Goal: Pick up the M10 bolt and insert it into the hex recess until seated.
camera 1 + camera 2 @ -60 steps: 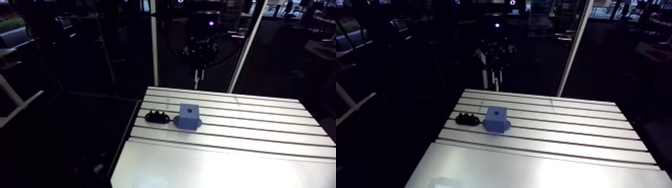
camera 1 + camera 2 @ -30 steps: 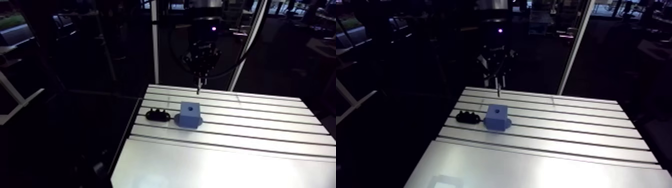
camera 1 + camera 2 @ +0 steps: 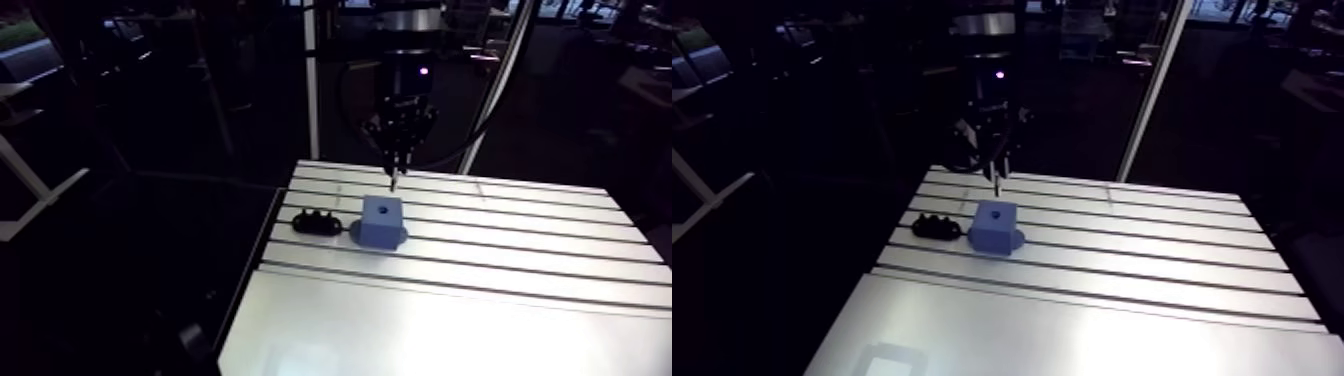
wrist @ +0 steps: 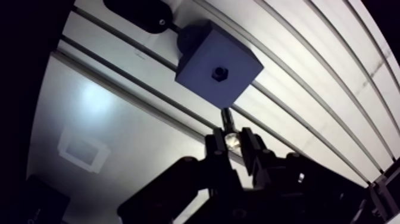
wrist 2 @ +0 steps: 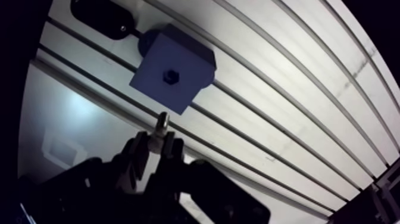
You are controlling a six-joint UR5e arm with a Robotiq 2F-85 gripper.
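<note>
Black two-fingered pincer (image 4: 231, 140), violet wrist light (image 3: 427, 71)

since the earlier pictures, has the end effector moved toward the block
Yes. The end effector, shut on the bolt, has come down toward the block; the bolt's tip now hangs just behind the block's top.

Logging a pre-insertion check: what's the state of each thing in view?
gripper: shut on the M10 bolt.
M10 bolt: held, not yet inserted.
hex recess: empty.
blue block: upright, recess facing up.
black fixture: lying beside the block.
</note>
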